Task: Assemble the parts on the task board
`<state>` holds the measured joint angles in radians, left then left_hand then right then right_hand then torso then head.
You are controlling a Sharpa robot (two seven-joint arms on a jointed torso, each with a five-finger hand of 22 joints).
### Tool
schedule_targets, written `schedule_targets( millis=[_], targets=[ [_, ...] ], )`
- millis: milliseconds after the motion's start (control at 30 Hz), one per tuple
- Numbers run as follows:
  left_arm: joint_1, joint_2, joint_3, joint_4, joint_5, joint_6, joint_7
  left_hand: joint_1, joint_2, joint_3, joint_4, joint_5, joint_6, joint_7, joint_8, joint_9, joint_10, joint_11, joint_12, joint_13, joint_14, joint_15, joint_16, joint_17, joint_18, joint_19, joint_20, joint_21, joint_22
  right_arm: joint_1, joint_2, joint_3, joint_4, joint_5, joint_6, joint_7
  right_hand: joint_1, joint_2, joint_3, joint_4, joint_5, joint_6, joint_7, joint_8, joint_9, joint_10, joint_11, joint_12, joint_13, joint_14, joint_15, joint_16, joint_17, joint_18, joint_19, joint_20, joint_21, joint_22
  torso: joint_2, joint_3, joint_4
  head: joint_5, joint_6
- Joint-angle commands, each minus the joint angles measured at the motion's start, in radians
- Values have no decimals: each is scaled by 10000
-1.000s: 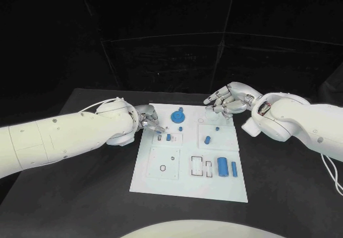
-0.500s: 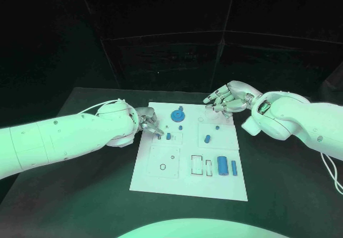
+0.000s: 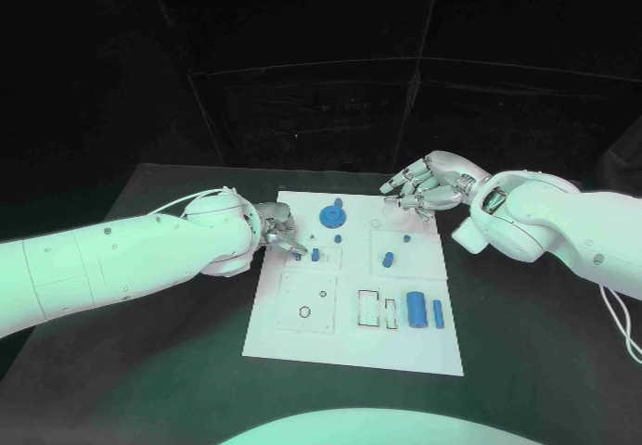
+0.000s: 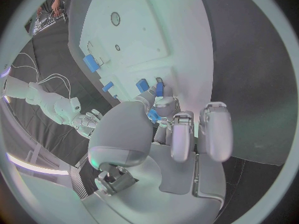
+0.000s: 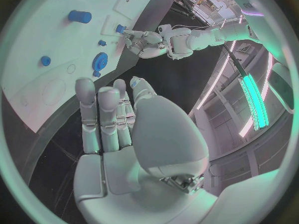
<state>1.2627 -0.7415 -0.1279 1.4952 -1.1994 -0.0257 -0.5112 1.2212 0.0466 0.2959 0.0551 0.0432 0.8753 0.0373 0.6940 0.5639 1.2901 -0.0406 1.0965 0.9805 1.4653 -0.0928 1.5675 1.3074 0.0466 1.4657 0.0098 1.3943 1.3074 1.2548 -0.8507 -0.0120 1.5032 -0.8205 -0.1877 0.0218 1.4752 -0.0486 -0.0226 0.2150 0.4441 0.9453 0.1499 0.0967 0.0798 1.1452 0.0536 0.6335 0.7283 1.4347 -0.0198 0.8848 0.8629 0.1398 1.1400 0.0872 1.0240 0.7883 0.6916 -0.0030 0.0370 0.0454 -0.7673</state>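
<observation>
Robotics lab test cell: matte black table [image 3: 160, 371] backed by black curtain panels [image 3: 321, 93], flat white rectangular task board [image 3: 351, 348] laid out as a fixture, long glowing strip lights [image 5: 254, 92] along the room's wall.

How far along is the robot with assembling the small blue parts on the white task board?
Early to midway. Looks done: a blue gear-shaped part and a small round blue part sit on the white task board. In hand: the left hand pinches a small blue piece over the board's left side. Left: the blue cylinder and blue bar lie beside empty outlined slots. The right hand hovers, holding nothing.
</observation>
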Motion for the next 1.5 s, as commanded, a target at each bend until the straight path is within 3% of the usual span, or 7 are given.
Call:
schedule_targets(
  millis=[33,1100,1500],
  targets=[
    [-20,-14,-9,4,-83,229,-79,1,104,792,-757,38,-13,-67,41,9,75,-8,53,6,1055,-87,32,2634,21,367,-57,13,479,16,13,4,6,27,79,91,-54,-12,20,25,32,-66,-25,58,-7,-32,13,-36,-15,13,-11,-27,3,158,-80,17,-45,-15,0,-2,4,3,-34],
    [-22,38,-26,23,-49,619,-115,-122,53,917,-745,36,-36,-64,71,30,52,-5,14,-44,1055,-87,32,2634,22,363,-59,-1,472,15,61,4,-31,27,35,129,-58,-19,39,44,33,-63,-25,70,-4,-34,14,-32,-29,17,-9,-51,5,159,-80,19,-68,-31,-1,1,1,6,-115],
    [-21,99,-39,-87,27,610,-119,-1020,-608,533,-397,35,105,-69,173,59,12,4,-50,-148,1055,-80,32,2634,25,358,-52,-31,461,15,36,4,-16,27,0,132,-60,-22,40,47,33,-64,-24,70,-4,-36,15,-32,-31,14,-9,-73,-14,163,-90,19,-83,-51,-2,1,4,-27,-136]
  ],
)
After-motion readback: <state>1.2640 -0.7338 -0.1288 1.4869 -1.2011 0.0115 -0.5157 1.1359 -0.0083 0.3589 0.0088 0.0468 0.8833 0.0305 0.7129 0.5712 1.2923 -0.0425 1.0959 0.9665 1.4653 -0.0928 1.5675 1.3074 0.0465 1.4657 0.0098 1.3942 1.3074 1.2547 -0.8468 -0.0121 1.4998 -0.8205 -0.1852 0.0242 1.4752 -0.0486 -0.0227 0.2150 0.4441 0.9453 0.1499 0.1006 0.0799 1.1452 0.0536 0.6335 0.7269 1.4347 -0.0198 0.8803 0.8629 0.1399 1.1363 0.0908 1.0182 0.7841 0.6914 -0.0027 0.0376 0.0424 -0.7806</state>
